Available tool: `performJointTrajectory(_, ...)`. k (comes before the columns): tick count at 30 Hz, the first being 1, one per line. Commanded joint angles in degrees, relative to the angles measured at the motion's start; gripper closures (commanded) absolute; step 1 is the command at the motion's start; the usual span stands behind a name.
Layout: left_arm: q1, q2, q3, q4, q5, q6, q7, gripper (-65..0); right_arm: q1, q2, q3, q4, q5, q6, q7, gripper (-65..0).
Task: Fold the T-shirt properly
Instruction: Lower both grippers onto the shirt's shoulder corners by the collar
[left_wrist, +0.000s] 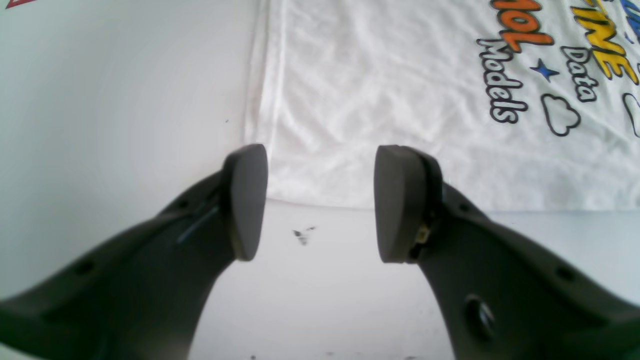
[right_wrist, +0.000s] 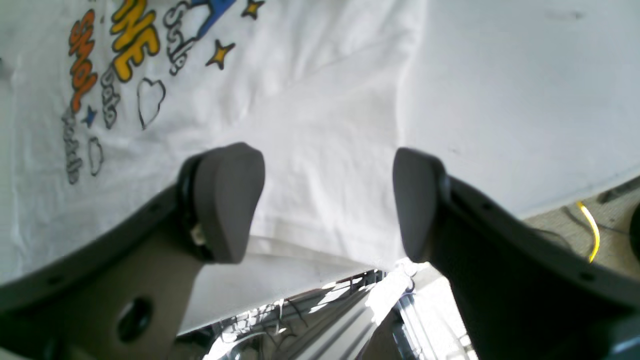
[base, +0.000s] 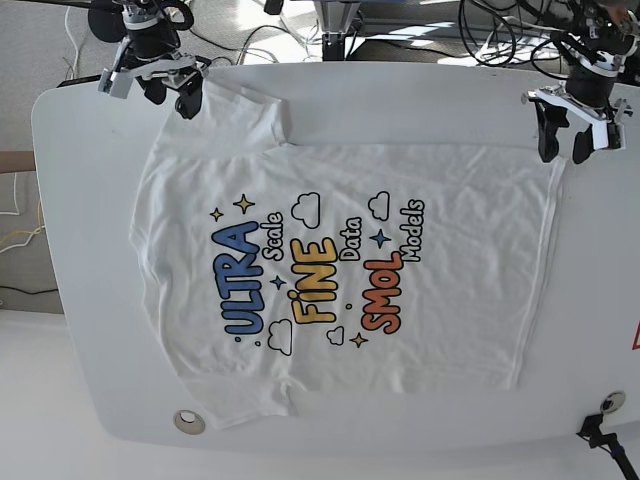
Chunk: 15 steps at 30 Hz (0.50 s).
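T-shirt (base: 340, 270) print cut off in both wrist views — sleeve blurred.

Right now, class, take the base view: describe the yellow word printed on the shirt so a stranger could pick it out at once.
Start at the white table, then the T-shirt spread flat, print up, across it. In the middle of its print, between blue ULTRA and orange SMOL, sits FINE. It is the only word in yellow block letters.
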Motion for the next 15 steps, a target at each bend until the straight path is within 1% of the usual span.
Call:
performJointTrajectory(1,-1.6,-0.7,-1.8,0.4,-1.4,-1.1,3.4,-32.1,-0.5,0.2,3.2,1.0,5.3,0.7,-1.9,-42.2)
performJointTrajectory(4,-5.3,-0.5,-5.6,0.1,-1.4,-2.8,10.6,-32.1,-0.1,1.1,7.2,0.6,11.5,0.7,-8.2,-42.2)
performJointTrajectory(6,-7.1,-0.5,-7.0,-0.7,-1.4,-4.3,13.8,-32.1,0.3,1.4,8.4,0.2,15.7,1.3,-10.9,-42.2)
performJointTrajectory(7,-8.1,-0.5,-7.8,-1.4,-1.4,-5.0,14.9,-32.1,0.5,1.4,8.6,0.1,16.9,1.9,-11.9,-42.1)
performJointTrajectory(10,-8.7,-0.5,-8.5,-3.6,-1.4,-5.5,15.4,-32.1,0.6,1.1,8.6,0.1,17.4,2.2,-14.4,-42.1)
performJointTrajectory(15,-8.3,-0.5,-8.5,-4.7,-1.4,-5.5,15.4,-32.1,0.6,1.1,8.2,-1.8,17.1,2.2,-15.7,-42.0)
